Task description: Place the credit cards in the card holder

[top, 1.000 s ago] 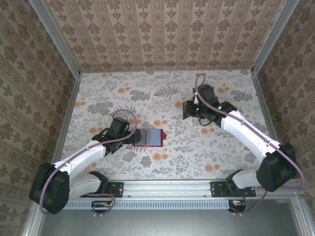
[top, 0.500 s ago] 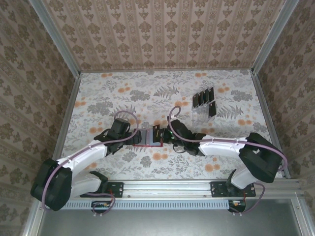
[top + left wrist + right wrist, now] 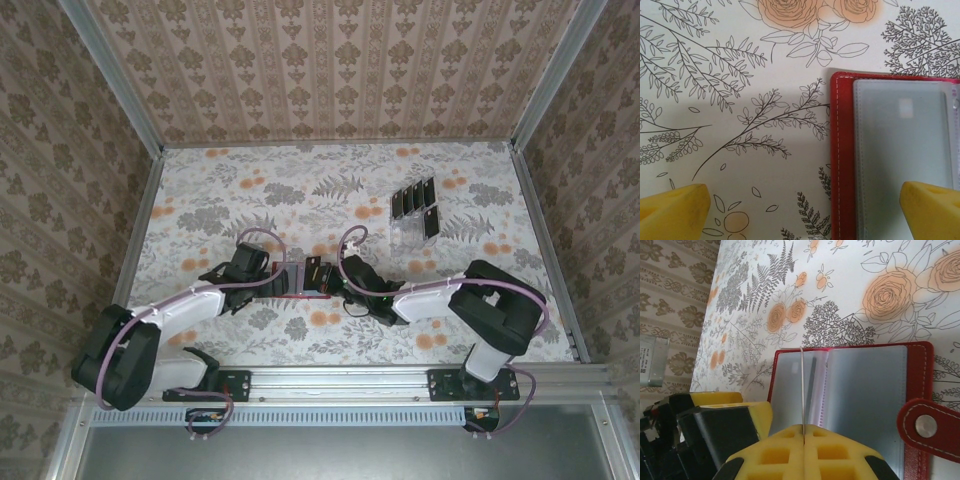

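Ahead of my right gripper (image 3: 802,432), just arrived pinching a credit card (image 3: 315,273), the card holder (image 3: 867,390) lies open; left gripper (image 3: 800,207) spread wide, so insertion comes next.

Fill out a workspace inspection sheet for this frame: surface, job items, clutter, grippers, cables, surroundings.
Surface: floral-print table, flat, no spills seen.
Job's things: red card holder lies open between the grippers, clear sleeves up, tab unsnapped; one credit card held on edge over the sleeves; other cards stand in the rack.
Clutter: clear slotted rack at far right; nothing else seen.
Grippers: left gripper wide open, one finger over the holder's sleeve; right gripper shut on the credit card.
Cables: purple cable loops arch at both wrists.
Surroundings: patterned walls, metal frame rail.
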Controlling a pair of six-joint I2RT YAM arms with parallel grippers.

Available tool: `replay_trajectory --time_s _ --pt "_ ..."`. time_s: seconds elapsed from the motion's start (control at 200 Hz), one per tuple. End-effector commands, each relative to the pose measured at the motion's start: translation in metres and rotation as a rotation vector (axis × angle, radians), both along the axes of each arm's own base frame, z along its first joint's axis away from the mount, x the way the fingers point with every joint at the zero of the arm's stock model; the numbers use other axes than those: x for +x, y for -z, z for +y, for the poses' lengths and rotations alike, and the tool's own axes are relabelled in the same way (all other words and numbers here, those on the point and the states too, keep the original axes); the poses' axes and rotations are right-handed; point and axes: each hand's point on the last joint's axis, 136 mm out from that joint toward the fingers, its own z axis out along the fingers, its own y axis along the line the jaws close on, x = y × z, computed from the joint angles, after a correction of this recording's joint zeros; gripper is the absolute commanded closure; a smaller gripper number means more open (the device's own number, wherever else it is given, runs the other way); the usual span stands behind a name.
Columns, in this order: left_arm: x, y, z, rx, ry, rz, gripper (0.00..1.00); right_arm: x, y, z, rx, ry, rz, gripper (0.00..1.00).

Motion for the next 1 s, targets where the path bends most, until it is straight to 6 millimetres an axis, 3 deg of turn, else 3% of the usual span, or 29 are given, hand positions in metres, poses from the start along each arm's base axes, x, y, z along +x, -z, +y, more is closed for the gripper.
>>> replay_trajectory --time_s 0.0,0.35,0.995 --pt "0.005 -0.001 0.003 0.018 -0.022 -0.003 0.00 0.004 -0.002 0.005 0.059 0.016 -0.025 1.00" --pt "-0.007 0.012 0.023 0.093 -0.117 0.048 0.00 0.008 0.011 0.012 0.081 0.017 -0.029 1.00" --pt "-0.012 0.017 0.026 0.119 -0.141 0.078 0.00 0.016 0.018 0.020 0.104 0.027 -0.039 1.00"
